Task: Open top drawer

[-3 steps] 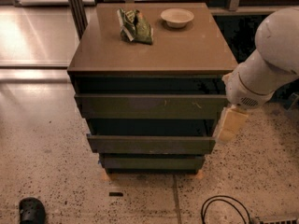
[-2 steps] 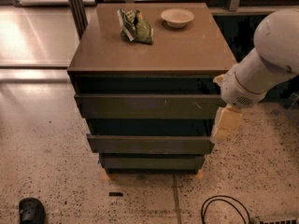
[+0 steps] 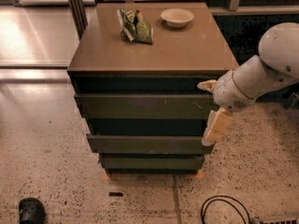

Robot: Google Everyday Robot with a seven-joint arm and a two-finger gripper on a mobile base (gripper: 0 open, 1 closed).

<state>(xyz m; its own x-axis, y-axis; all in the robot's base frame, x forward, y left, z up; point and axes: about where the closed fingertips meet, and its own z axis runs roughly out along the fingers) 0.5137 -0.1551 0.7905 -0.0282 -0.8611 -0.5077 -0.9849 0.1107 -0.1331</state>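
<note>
The brown cabinet (image 3: 154,55) stands on a speckled floor and fills the middle of the view. The white arm (image 3: 261,76) comes in from the right side and reaches down to the cabinet's front right corner. The top drawer (image 3: 140,106) is the tallest dark olive front, directly under a dark gap below the cabinet top, with small pale scratches near its right end. The gripper (image 3: 212,108) is at the right end of this front, touching or almost touching it. It is released, not clenched on the drawer. Two slimmer dark fronts (image 3: 149,143) lie below. On the cabinet top are a green snack bag (image 3: 135,26) and a pale bowl (image 3: 177,17), apart from each other.
</note>
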